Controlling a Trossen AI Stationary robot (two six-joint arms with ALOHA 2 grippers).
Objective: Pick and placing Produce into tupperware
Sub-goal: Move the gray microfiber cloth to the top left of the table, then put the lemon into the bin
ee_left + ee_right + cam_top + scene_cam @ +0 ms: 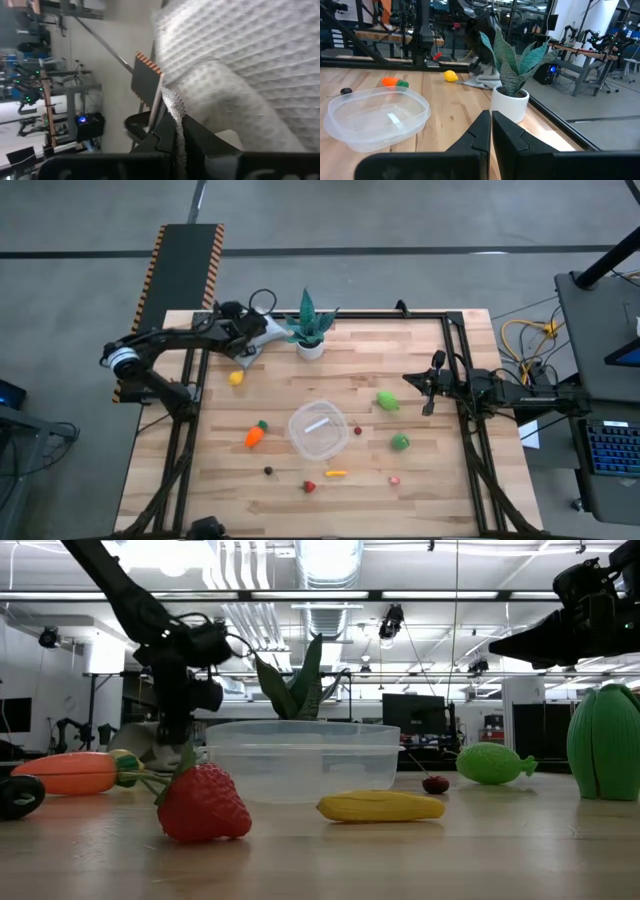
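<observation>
Produce: 9 pcs loose round 1 empty tupperware (318,430).

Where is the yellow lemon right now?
In the high view, the lemon lies on the table's far left part, just beside the grey cloth and left of the plant.

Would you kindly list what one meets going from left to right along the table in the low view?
Carrot → strawberry → clear container → yellow corn cob → small dark red cherry → light green lime-like fruit → ribbed green vegetable at the right edge.
</observation>
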